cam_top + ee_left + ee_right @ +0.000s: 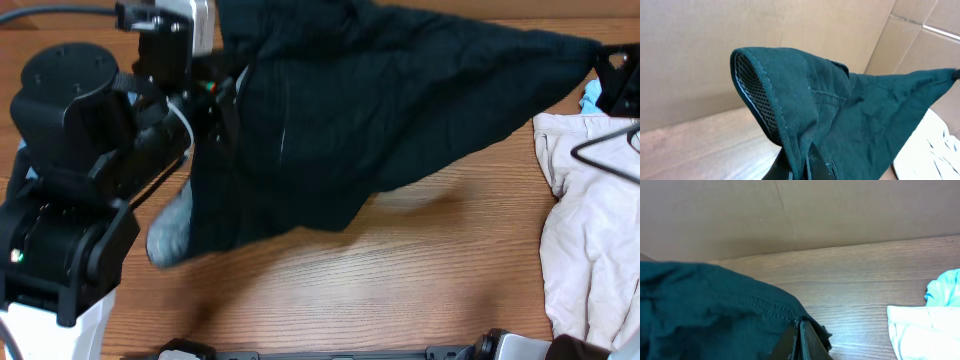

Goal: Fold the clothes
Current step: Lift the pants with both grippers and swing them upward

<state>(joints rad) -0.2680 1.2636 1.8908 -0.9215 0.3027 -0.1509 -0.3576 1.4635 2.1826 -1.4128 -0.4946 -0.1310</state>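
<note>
Sideways the black shorts (380, 110) stretch, long axis left-to-right; left gripper (802, 169) and right gripper (799, 342) each clench one end.

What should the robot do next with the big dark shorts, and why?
Probably lower both arms and lay the dark shorts flat on the wooden table. The left gripper and right gripper each pinch an edge, and the cloth is stretched between them, rumpled rather than flat.

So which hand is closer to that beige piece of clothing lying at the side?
Right. The right hand pinches the black garment's corner just beside the beige garment. The left hand grips the other end, far across the table from it.
</note>
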